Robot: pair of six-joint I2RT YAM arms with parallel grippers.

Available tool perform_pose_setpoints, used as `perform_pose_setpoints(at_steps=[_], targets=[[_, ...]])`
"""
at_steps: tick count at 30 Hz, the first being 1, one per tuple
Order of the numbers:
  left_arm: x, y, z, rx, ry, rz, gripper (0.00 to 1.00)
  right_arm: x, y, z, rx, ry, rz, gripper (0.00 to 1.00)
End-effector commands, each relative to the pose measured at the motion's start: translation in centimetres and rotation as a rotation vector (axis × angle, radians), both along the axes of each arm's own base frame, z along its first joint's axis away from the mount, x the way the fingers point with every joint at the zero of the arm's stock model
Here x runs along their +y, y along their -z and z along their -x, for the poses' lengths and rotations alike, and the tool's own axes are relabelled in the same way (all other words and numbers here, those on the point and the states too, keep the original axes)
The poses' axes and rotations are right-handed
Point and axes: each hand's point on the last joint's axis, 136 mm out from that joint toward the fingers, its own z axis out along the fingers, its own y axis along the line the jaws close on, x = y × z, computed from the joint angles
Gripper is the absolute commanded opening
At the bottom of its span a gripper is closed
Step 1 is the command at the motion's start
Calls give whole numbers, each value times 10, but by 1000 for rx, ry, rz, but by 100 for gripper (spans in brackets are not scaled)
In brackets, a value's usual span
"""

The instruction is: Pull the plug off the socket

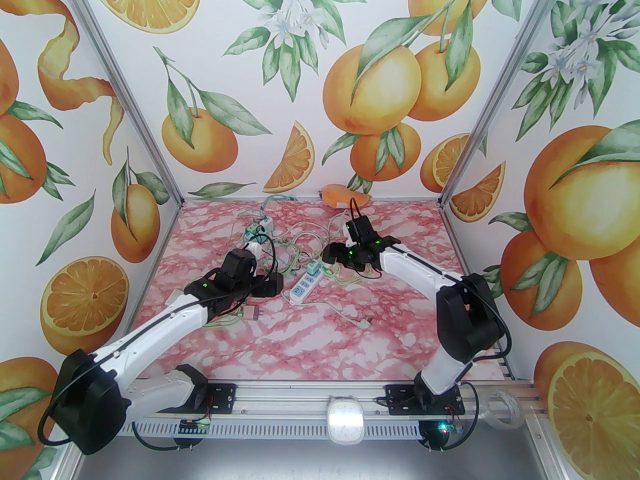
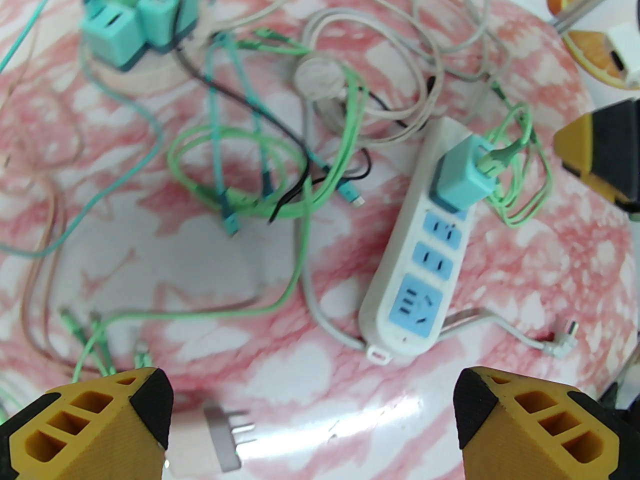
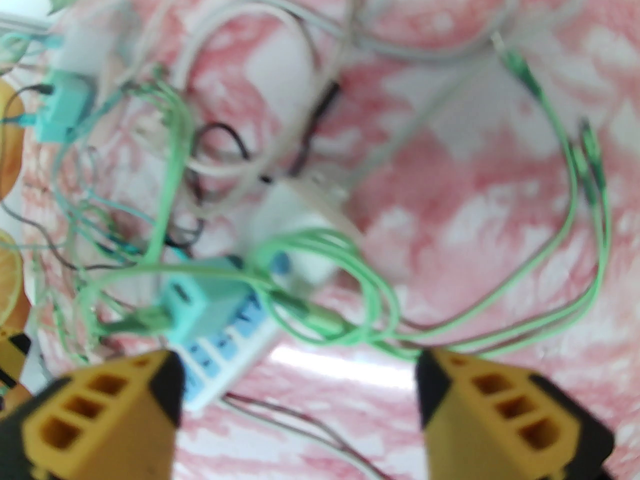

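At the left, the left pincer (image 2: pixel 312 408) hangs over the pink marbled desk (image 1: pixel 300 348) with its yellow fingers (image 2: pixel 100 428) spread wide and nothing between them; a loose white adapter (image 2: pixel 220 433) lies flat on the desk just beside one finger, prongs bare, untouched. Farther back on the left, a cluster of teal chargers (image 2: pixel 130 23) sits packed together on a pale base; from there a tangle of green cables (image 2: pixel 240 203), mixed with grey and black ones, loops across the middle of the desk.

Right of the tangle lies the white power strip (image 2: pixel 415 278) with blue sockets, set at a slant; the teal plug (image 2: pixel 462 183) is seated in the socket at its far end (three blue sockets nearer the arms stand free), and a green lead runs out of the plug's face. The strip's own grey cord (image 2: pixel 500 318) curls away from the near end to a bare plug lying on the desk.

At the right, the right pincer (image 3: pixel 300 383) hovers just above the strip's far end, its jaws well apart and gripping nothing; in its blurred wrist view the teal plug sits just ahead of one finger, near it but, as far as can be told, not touching.
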Motion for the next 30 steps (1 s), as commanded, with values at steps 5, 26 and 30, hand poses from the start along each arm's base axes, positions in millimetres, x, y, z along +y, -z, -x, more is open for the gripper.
perform_pose_setpoints(at_steps=[5,26,30], targets=[[-45,-18,-21,-65,129,24,88,14,33,23,65,-61,-17,68],[-66,-13,-33,-49,215,-11,82,15,75,-12,36,-12,98,27],[-75,-11,-34,-50,246,-10,79,3,73,-28,23,29,105,28]])
